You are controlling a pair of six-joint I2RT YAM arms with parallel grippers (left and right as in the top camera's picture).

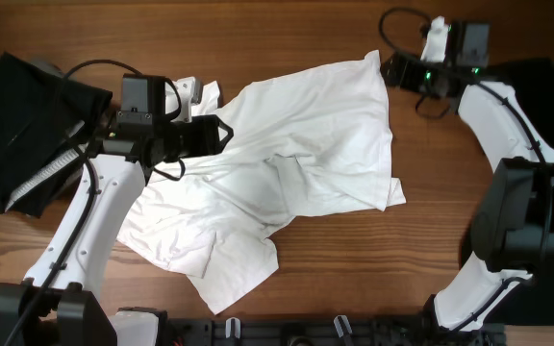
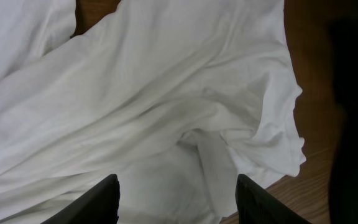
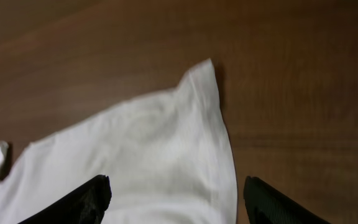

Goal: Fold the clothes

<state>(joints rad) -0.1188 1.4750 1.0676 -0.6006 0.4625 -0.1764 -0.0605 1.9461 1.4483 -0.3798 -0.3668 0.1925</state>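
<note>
One crumpled white T-shirt (image 1: 306, 144) lies under left claw (image 2: 176, 190) and right claw (image 3: 176, 193), both agape.

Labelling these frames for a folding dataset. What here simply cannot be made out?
Overhead: the left arm covers part of the black garment.
Overhead: the right arm and the frame edge hide part of the dark cloth.
All views: the crumpled T-shirt shows no collar or label.

R gripper (image 3: 178, 200) spread above white tee (image 3: 143, 155) corner.
</note>
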